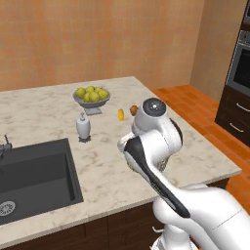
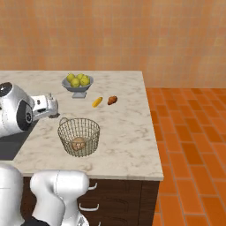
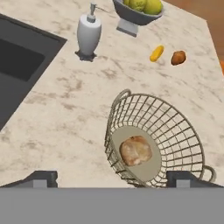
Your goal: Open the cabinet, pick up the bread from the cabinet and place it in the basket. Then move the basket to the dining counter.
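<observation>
bread: one roll (image 3: 135, 150) lying on pale base of basket, lower centre of hand view; also visible through mesh low centre-left in right base view (image 2: 78, 143)
basket: one wire basket (image 3: 168, 127), upright on beige marbled dining counter (image 2: 128, 132), near front edge at lower centre of right base view; small loop handles at rim
gripper: gripper (image 3: 113, 178) spread wide, holding nothing; two dark fingertips at bottom of hand view, one clear to the left of the basket, the other at its lower right rim; contact with rim cannot be told
progress: bread in basket, basket set on dining counter, hand let go; task judged essentially finished, only pulling away left
cabinet: not assessed
count fruit bowl: one grey bowl (image 1: 91, 99) of yellow-green fruit, upper centre of left base view; at least four fruits, exact number unclear
count loose items: one small yellow piece (image 2: 97, 102) and one small brown piece (image 2: 112, 100), just beside each other, between bowl and basket
count dispenser: one white soap dispenser (image 1: 83, 127), left of centre in left base view
count sink: one dark sink (image 1: 34, 178), lower left of left base view
</observation>
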Motion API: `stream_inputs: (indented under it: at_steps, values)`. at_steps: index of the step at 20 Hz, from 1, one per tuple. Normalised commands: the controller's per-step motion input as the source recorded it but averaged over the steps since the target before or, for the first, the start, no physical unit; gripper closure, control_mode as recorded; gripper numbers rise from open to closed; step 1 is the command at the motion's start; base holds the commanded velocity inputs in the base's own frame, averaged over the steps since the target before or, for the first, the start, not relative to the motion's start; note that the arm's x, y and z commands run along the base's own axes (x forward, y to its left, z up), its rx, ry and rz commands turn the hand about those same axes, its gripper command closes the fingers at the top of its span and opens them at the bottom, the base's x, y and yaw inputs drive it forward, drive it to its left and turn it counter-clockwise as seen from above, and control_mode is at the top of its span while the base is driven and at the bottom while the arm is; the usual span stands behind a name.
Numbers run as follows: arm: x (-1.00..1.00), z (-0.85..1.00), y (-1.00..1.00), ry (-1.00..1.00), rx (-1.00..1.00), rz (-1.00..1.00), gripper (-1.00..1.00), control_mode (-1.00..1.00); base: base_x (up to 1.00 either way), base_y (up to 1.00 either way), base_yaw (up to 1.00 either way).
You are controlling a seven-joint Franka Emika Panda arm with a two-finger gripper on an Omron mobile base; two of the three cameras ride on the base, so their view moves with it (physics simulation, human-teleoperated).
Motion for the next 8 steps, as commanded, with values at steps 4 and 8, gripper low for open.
stream_inputs:
  at_steps: [4,8]
  values:
    - [-0.54,0.86,0.06,-0.23,0.0,0.06,-1.0,-1.0,0.0,0.0,0.0]
    - [0.03,0.57,0.54,0.09,-0.16,0.23,-1.0,-1.0,0.0,0.0,0.0]
